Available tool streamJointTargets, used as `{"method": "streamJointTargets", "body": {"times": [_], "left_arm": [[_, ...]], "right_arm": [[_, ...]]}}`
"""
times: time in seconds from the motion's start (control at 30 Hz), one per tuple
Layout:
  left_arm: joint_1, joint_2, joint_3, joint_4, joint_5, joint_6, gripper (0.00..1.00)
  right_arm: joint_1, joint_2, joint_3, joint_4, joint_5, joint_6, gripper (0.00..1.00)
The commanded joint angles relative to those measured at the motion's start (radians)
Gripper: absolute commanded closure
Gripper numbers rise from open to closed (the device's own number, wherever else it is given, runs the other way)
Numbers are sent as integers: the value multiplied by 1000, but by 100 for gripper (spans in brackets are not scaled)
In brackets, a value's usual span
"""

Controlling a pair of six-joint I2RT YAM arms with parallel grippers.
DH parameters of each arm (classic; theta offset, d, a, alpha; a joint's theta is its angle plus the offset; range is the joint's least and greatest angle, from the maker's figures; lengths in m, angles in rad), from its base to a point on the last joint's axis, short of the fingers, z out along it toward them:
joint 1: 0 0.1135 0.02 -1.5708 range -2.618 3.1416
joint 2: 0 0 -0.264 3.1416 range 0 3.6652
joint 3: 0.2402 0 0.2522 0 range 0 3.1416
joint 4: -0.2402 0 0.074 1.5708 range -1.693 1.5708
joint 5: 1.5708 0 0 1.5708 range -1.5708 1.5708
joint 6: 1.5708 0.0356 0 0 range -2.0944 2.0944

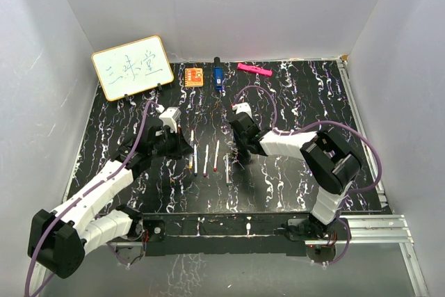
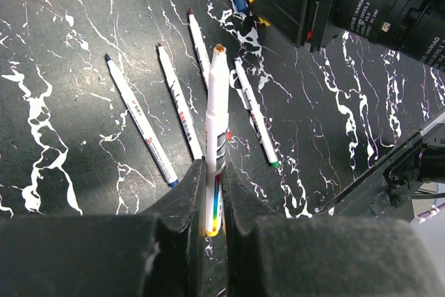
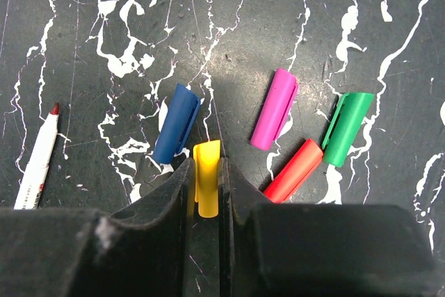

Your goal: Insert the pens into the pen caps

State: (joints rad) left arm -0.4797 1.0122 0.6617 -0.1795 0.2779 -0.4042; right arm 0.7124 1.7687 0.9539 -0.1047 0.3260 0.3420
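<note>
Here, left gripper [image 2: 214, 172] clamps a pen [image 2: 217, 102] — right gripper [image 3: 206, 163] pinches yellow cap [image 3: 206, 189], blue cap [image 3: 176, 123] alongside.

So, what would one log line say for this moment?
left gripper: holding yellow pen | right gripper: closed on yellow cap | pen: not yet capped
</note>
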Motion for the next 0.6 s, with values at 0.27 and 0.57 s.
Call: {"method": "streamJointTargets", "body": {"times": [0.27, 0.57], "left_arm": [[-2, -50, -14, 0, 17, -2, 100], [-2, -70, -22, 28, 18, -11, 100]], "right_arm": [[1, 119, 27, -199, -8, 63, 100], [2, -102, 69, -133, -14, 32, 100]]}}
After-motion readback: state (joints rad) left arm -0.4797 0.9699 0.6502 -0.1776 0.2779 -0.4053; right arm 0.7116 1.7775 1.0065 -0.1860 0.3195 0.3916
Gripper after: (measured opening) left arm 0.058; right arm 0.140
